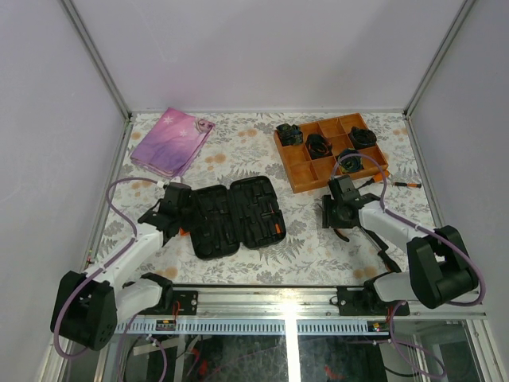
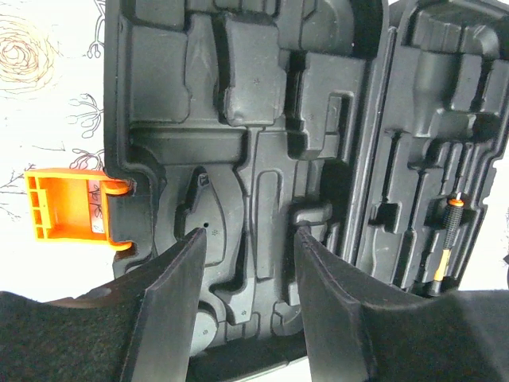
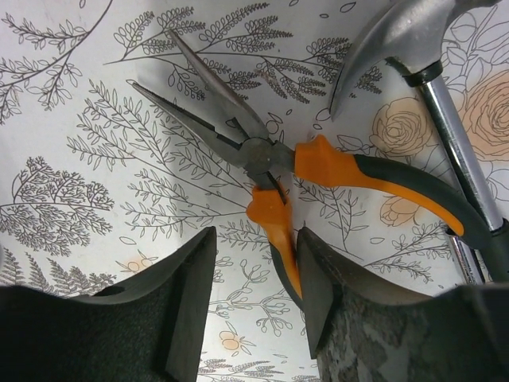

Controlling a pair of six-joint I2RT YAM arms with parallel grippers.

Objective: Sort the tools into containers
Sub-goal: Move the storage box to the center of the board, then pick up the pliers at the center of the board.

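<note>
Table cover [image 1: 294, 243]: flat matte sheet, pale, printed with grey fern sprigs and tan roses.
Tool case [image 1: 235, 216]: black, oblong, rounded corners. It lies spread flat in two halves at the centre of the top view.
Case interior: matte black moulded plastic with stepped recesses and rounded ridges.
Latch tab [image 2: 67, 211]: glossy orange plastic, ribbed, sticking out of the case rim at the left edge of the left wrist view.
Driver [image 2: 449, 239]: slim, orange and black with a coiled section. It is seated in a slot of the case half at the right edge of the left wrist view.
Pliers [image 3: 262, 151]: needle-nose, with grey steel tapering jaws parted and pointing to the upper left of the right wrist view. The handles are orange with dark grips. It lies on the table cover, outside the case.
Hammer [image 3: 398, 36]: polished curved steel head on a round chrome shaft, upper right of the right wrist view, just beside the upper pliers handle.
Left gripper [image 2: 250, 239]: fingers [image 2: 171, 310] are black, wedge-shaped and grainy. They are parted about halfway over the case half with the latch tab and grasp nothing. Cannot tell whether they touch the case.
Right gripper [image 3: 254, 255]: fingers [image 3: 187, 310] are parted about halfway. The lower pliers handle runs between them, close to the finger on the right of the frame, with a gap on the other side. It is not clamped.
Orange tray [image 1: 306, 171]: rigid, divided into compartments, upper right of the top view. It holds black rolled bundles [image 1: 318, 146].
Pouch [image 1: 171, 142]: pink-purple flat fabric, upper left of the top view.
</note>
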